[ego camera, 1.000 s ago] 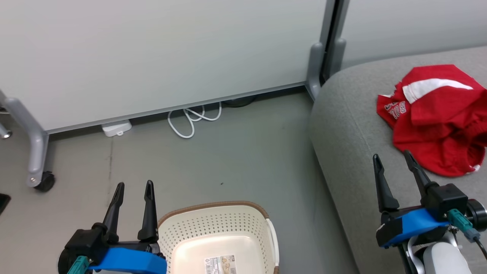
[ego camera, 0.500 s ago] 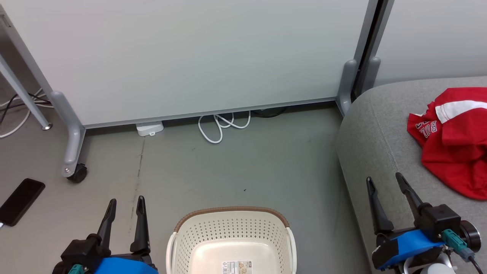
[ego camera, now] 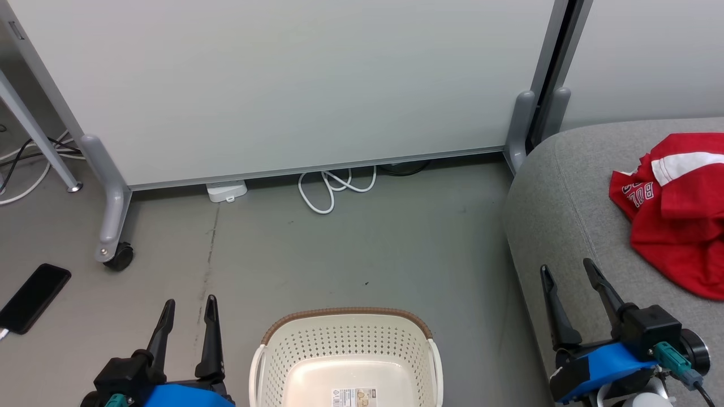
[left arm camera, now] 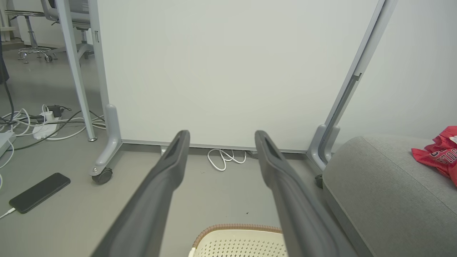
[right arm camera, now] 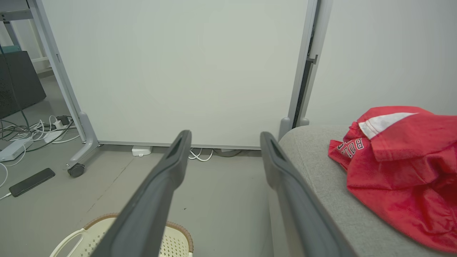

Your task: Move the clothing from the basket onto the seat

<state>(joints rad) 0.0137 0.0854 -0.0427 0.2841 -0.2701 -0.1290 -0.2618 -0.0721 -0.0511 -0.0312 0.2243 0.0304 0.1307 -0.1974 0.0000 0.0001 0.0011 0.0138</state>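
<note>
The red clothing (ego camera: 676, 212) with white stripe and white lettering lies crumpled on the grey seat (ego camera: 557, 198) at the right; it also shows as clothing (right arm camera: 400, 167) on the seat (right arm camera: 321, 178), and as clothing (left arm camera: 439, 153) on the seat (left arm camera: 378, 192). The cream basket (ego camera: 346, 356) with brown rim stands on the floor at bottom centre, nothing but a label inside what I see of it. My left gripper (ego camera: 189, 308) is open, left of the basket. My right gripper (ego camera: 565, 270) is open over the seat's front edge, left of the clothing.
A pale partition panel (ego camera: 283, 85) on castor legs (ego camera: 116, 254) stands behind. A coiled white cable (ego camera: 334, 189) and white adapter (ego camera: 226, 191) lie at its base. A black phone (ego camera: 34, 297) lies on the floor at left, more cables (left arm camera: 43, 121) beyond.
The head camera has swung left, so the seat and clothing slid rightward and the phone came into frame. Both grippers stay open, holding the same posture.
</note>
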